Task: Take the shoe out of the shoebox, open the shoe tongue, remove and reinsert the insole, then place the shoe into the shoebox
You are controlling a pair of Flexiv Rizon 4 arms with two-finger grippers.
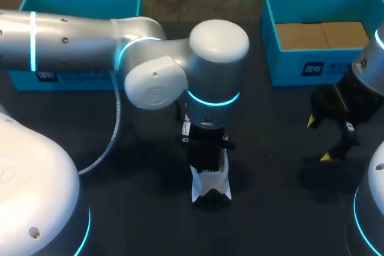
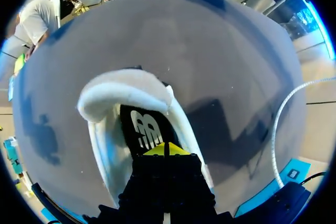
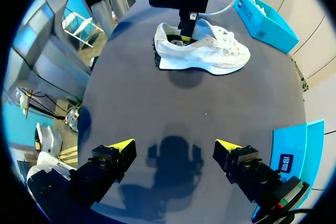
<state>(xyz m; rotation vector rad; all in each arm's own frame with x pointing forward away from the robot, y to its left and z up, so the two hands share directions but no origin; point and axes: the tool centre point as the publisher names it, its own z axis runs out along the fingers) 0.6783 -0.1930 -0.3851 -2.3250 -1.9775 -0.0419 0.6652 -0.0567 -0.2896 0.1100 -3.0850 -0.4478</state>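
A white shoe [image 1: 210, 189] stands on the dark table at the middle, toe toward the back. My left arm reaches in from the left, and its gripper [image 1: 207, 169] points straight down into the shoe's opening. In the left wrist view the yellow tips [image 2: 167, 149] are shut together, resting on the black insole [image 2: 143, 127] just ahead of the padded heel collar [image 2: 118, 95]; whether they pinch it is unclear. The right wrist view shows the shoe [image 3: 210, 56] on its sole with the left gripper [image 3: 185, 35] in it. My right gripper [image 1: 318, 139] [image 3: 174, 144] hovers open and empty at the right.
A blue shoebox [image 1: 81, 4] stands at the back left. A second blue box [image 1: 324, 1] with brown cardboard inside stands at the back right, just behind my right gripper. A white cable [image 1: 114, 130] hangs from the left arm.
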